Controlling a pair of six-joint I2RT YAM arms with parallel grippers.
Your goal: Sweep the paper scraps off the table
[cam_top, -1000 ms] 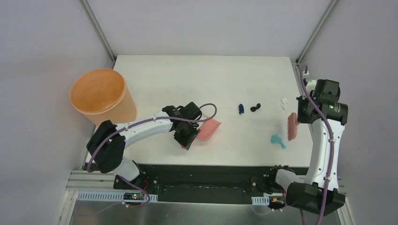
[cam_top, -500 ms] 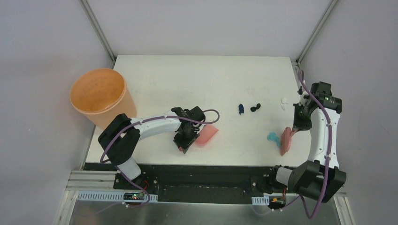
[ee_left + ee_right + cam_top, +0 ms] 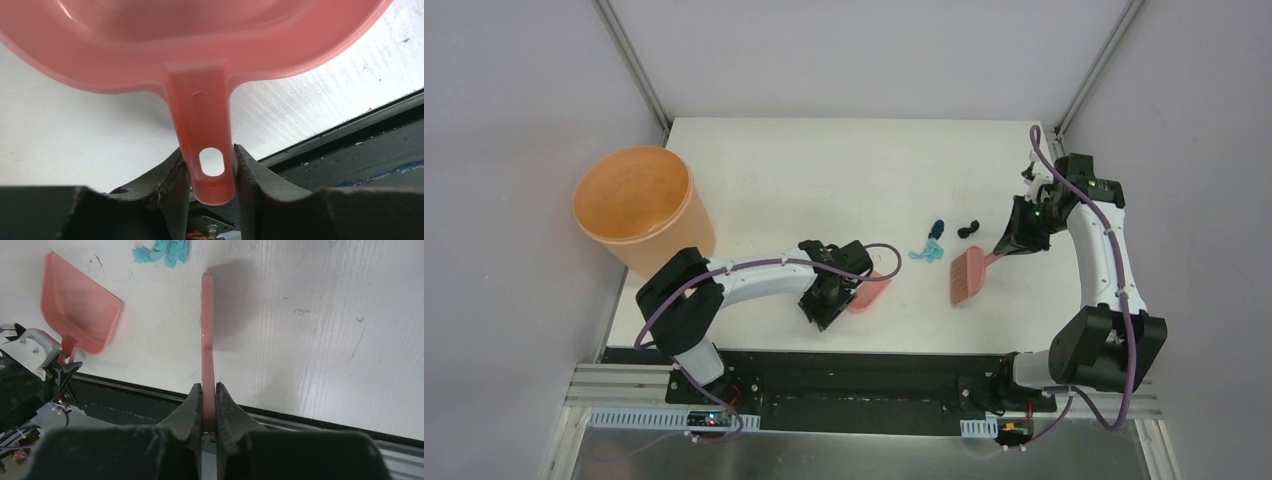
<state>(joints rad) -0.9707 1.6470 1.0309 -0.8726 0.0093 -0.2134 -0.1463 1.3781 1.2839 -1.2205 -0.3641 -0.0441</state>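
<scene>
Grip: right gripper (image 3: 209,390) clamps hand brush (image 3: 967,275), left gripper (image 3: 212,167) clamps dustpan (image 3: 80,315). Risk: crooked stroke sends teal scrap (image 3: 927,251) past dustpan mouth.

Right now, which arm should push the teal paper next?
Right, probably: the right gripper holds the brush near the teal scrap; the left gripper is busy holding the dustpan.

orange bucket (image 3: 632,195) stands upright far left; pink dustpan (image 3: 867,288) lies left of pink brush (image 3: 967,275).
</scene>
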